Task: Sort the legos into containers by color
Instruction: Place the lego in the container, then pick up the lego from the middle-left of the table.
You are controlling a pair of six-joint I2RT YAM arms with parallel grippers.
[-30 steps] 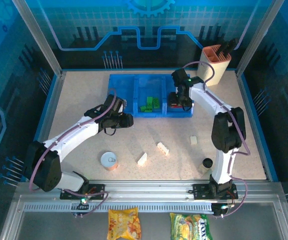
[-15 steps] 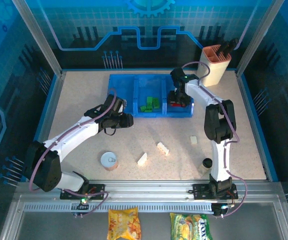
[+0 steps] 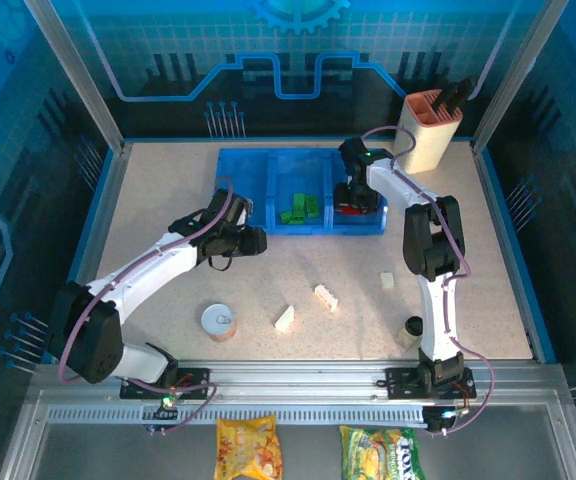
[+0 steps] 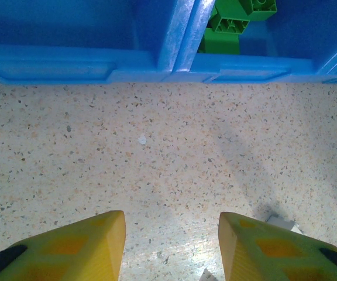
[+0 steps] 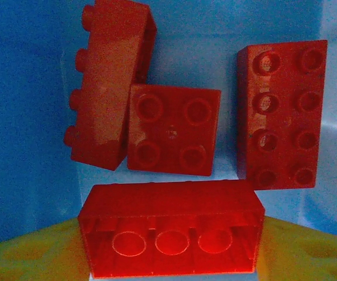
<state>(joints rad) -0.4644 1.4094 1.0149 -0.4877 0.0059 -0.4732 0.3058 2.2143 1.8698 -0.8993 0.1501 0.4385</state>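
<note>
Right arm had reached deeper over the tray (image 3: 243, 170), right compt.; right fingers (image 5: 34, 252) pinched a red lego (image 5: 168, 228) above three reds (image 5: 174, 129). Should open low & slow; left fingers (image 4: 86, 246) spread over tabletop (image 4: 157, 158).

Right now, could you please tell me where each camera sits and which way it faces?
Top external: fixed above and behind the bases, looking down on the table, the blue tray and both arms in full.
Left wrist: low over the table, facing the tray's front wall; the left fingers, apart, frame the bottom.
Right wrist: looking down into the tray's right compartment at red legos; the right fingers hold one red lego.
Shared: top external and left wrist both show the green legos in the middle compartment.
</note>
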